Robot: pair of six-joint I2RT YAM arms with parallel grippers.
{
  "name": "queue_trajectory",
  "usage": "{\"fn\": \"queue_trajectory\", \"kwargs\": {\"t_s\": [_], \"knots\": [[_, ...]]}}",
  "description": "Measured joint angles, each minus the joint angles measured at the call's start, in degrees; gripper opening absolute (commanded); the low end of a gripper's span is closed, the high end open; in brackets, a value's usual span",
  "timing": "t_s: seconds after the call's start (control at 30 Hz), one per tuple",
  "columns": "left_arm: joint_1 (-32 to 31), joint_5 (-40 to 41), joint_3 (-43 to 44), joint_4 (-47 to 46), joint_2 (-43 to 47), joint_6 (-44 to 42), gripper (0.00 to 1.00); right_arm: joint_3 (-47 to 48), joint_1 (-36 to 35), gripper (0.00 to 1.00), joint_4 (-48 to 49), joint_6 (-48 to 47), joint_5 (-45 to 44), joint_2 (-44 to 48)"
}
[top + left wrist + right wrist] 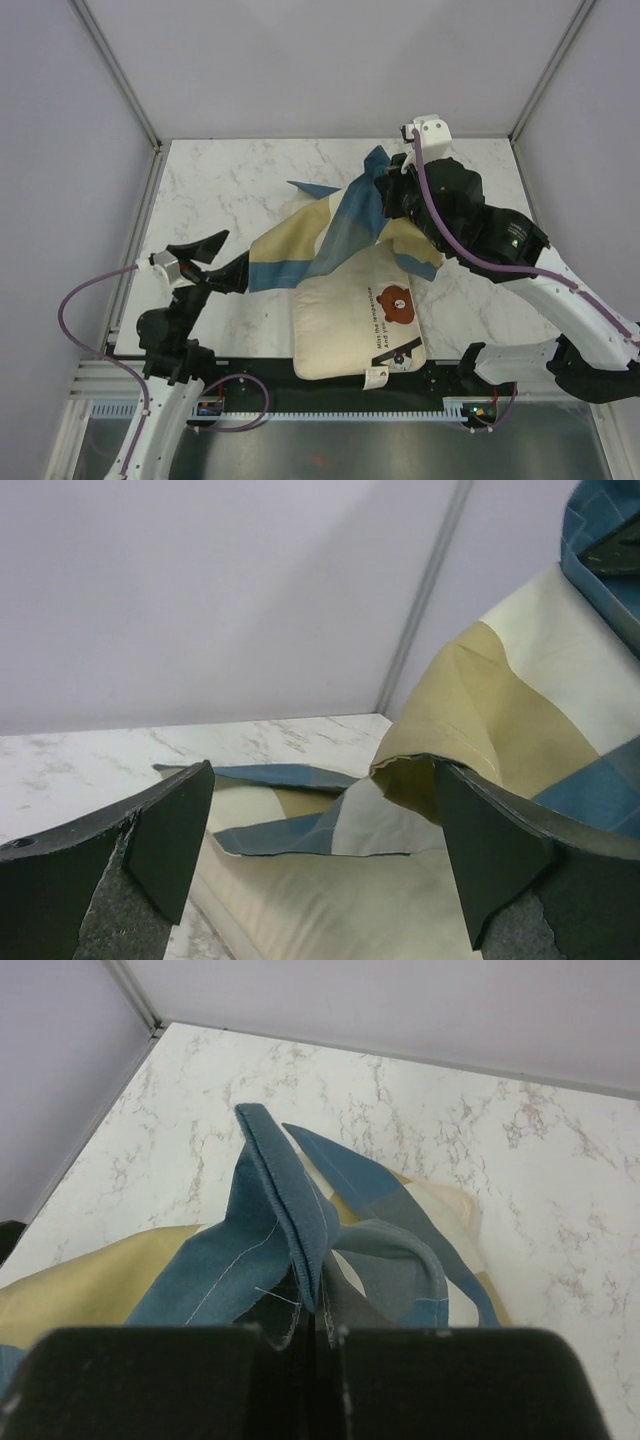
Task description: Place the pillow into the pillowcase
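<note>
The cream pillow (345,335) with its bear face lies at the table's near edge, its far end under the cloth. The checked blue, tan and cream pillowcase (320,235) is draped over that end and lifted at the back right. My right gripper (386,197) is shut on its blue hem (285,1215), holding it up off the table; the jaws (315,1335) pinch the fabric edge. My left gripper (222,262) stands open at the pillowcase's left edge. In the left wrist view its fingers (170,840) frame the pillow (340,905) and the pillowcase's gaping edge (430,770), and nothing is between them.
The white marble table (230,180) is enclosed by pale walls, with metal corner posts (115,70) at the back left and right. The left arm's purple cable (75,300) loops off the table's left side. A black rail (450,380) runs along the near edge.
</note>
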State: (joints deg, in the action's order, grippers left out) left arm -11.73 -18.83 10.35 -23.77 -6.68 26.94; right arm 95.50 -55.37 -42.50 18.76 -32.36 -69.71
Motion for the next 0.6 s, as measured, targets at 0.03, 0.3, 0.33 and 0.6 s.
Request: {"fn": "queue_trajectory", "kwargs": {"t_s": [0.03,0.3,0.33,0.6], "knots": [[0.0,0.96,1.11,0.52,-0.61,-0.79,1.0,0.61,0.72,0.0,0.0,-0.15,0.5,-0.44],[0.02,19.67,14.34,10.4,-4.42,-8.87,1.0,1.79,6.64,0.0,-0.48,-0.63,5.7,-2.25],[0.02,20.72,15.69,11.32,-5.03,-9.73,1.0,1.77,7.21,0.0,-0.52,-0.63,6.21,-2.25],[0.0,4.26,19.19,14.58,-11.32,-17.68,0.99,1.73,10.78,0.0,-0.68,-1.05,9.94,-2.29]]}}
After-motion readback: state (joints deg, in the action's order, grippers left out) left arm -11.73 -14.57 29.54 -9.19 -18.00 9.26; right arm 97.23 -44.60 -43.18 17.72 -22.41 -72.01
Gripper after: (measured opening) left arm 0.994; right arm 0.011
